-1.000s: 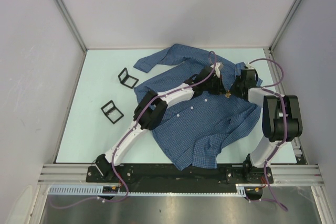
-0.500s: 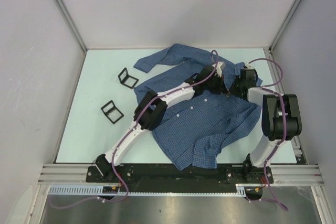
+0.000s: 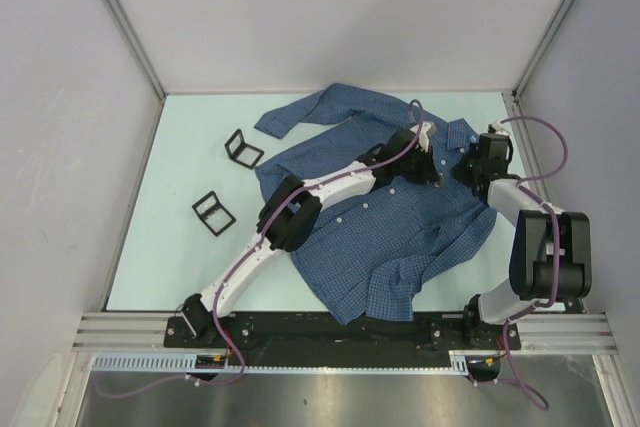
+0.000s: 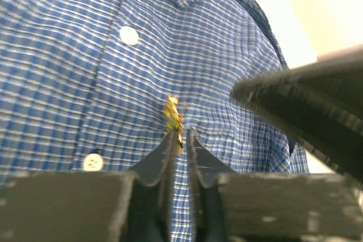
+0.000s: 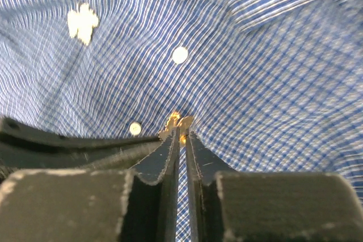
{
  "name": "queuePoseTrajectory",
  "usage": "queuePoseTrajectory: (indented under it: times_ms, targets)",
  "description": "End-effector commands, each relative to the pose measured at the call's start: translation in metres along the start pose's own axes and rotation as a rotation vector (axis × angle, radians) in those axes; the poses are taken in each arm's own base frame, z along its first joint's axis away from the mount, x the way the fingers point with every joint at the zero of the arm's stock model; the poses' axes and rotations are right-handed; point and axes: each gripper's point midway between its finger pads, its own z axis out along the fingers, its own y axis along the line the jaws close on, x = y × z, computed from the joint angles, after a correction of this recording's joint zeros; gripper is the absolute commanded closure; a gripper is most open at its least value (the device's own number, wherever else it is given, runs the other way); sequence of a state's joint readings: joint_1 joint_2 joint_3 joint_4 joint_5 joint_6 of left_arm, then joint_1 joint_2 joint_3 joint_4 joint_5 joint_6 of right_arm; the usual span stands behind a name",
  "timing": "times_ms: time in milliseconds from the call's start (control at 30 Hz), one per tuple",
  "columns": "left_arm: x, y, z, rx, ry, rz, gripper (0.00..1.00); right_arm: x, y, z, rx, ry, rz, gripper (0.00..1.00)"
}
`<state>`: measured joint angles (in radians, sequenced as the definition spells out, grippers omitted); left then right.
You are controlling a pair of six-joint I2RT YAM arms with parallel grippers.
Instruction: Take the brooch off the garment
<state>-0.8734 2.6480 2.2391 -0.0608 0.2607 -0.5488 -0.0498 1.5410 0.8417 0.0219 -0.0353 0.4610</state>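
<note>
L pincer: left arm's black two-finger pincer (image 4: 180, 138) is clenched to a thin slit. The lower end of the small gold brooch (image 4: 172, 115) sits betw. its tips, so it's gripping the brooch.
R pincer: right arm's black pincer (image 5: 181, 138) is also drawn nearly closed, w/ only a narrow slit. In its own wrist view gold shows right at its tips. In the left wrist view its blurred tip sits off to the right of the brooch. Can't tell if it grips or touches it.
Brooch: on the upper chest of the garment, just right of the button line, betw. two small white buttons and below the collar. It stands up off the cloth at L pincer's tips.
Garment: blue fine-checked long-sleeved button-up shirt (image 3: 400, 237), spread out and rumpled on the pale green counter (image 3: 180, 247), centre-right. Collar at far right, one sleeve reaching far-left, hem toward near edge.
Pincers together: they meet almost tip to tip over the chest area, L from the left, R from the right.
Other: black open wire frame (image 3: 243, 148) on the counter left of the shirt; second black wire frame (image 3: 212, 213) nearer. Neither touches the shirt.
</note>
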Motion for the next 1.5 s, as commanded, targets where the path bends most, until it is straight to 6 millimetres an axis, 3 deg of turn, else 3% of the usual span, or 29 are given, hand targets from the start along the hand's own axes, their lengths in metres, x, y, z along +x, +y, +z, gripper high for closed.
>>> queuePoseTrajectory:
  times_ms: [0,167,467,600,733,867,900,933,1033,1267,1467]
  targets:
    - [-0.03,-0.052,-0.021,0.128,-0.05,0.055,0.75,-0.012,-0.004,-0.005,-0.016,-0.039,0.044,0.84]
    - [-0.035,-0.064,-0.025,0.195,-0.07,0.078,0.51,-0.008,-0.004,-0.002,-0.036,-0.017,0.058,0.82]
    - [-0.025,-0.078,-0.012,0.346,-0.037,0.041,0.38,-0.007,-0.008,-0.001,-0.07,-0.001,0.094,0.81]
    - [-0.026,-0.09,-0.016,0.427,-0.024,0.033,0.32,-0.009,-0.011,-0.003,-0.101,0.005,0.127,0.8]
    - [-0.025,-0.09,-0.021,0.497,0.001,-0.025,0.34,-0.007,-0.012,-0.003,-0.127,0.017,0.141,0.7]
    - [-0.041,-0.091,-0.038,0.454,-0.056,0.068,0.34,0.003,-0.012,0.004,-0.175,0.067,0.167,0.61]
    - [-0.03,-0.082,-0.038,0.425,-0.038,0.075,0.32,0.003,-0.008,0.005,-0.2,0.069,0.171,0.61]
    - [-0.047,-0.092,-0.053,0.429,-0.081,0.132,0.31,0.004,-0.008,0.006,-0.208,0.075,0.173,0.61]
    - [-0.049,-0.088,-0.064,0.396,-0.096,0.185,0.25,0.008,-0.008,0.011,-0.216,0.086,0.179,0.62]
    - [-0.049,-0.068,-0.072,0.329,-0.086,0.21,0.21,0.011,-0.012,0.02,-0.208,0.087,0.189,0.75]
    - [-0.051,-0.065,-0.076,0.309,-0.098,0.221,0.21,0.012,-0.015,0.024,-0.201,0.087,0.197,0.79]
